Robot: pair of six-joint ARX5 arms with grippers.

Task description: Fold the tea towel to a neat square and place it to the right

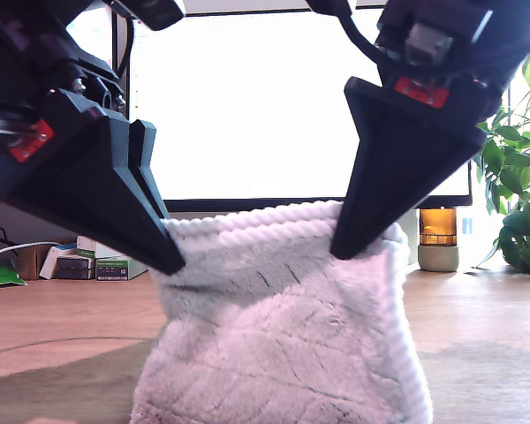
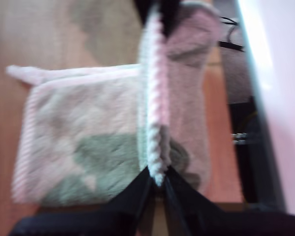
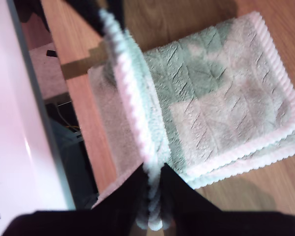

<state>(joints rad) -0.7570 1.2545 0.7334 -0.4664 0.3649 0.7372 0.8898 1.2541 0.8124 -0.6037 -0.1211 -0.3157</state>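
pinching the towel (image 1: 283,336) along its beaded hem, both my grippers hold one edge up off the table (image 1: 62,327). my first gripper (image 1: 349,247) is at the exterior view's right, its jaws pressed together on the hem near the upper corner on that side. my second gripper (image 1: 172,261) is at the exterior view's left, jaws likewise closed on the hem near the other upper corner. between the two the hem runs nearly level, sagging a little.

in the first wrist view my first gripper (image 2: 157,182) has the twisted hem clamped between its fingertips, and the hem stretches straight away to the dark tip of the other gripper at the far end. the towel (image 2: 88,147) falls from that raised edge to the wood, where the rest lies flat. this view is blurred, so i cannot make out the weave.

in the second wrist view my second gripper (image 3: 155,169) grips the same hem, with a bit of it bunched between the jaws. the towel (image 3: 221,98) on the table shows a faint herringbone pattern and two layers, their beaded edges stacked along one side, with one corner poking out.

behind the raised edge stands a bright monitor (image 1: 265,97). a plant (image 1: 517,177) sits at the exterior view's right, and small boxes (image 1: 97,262) lie under the monitor at its left.
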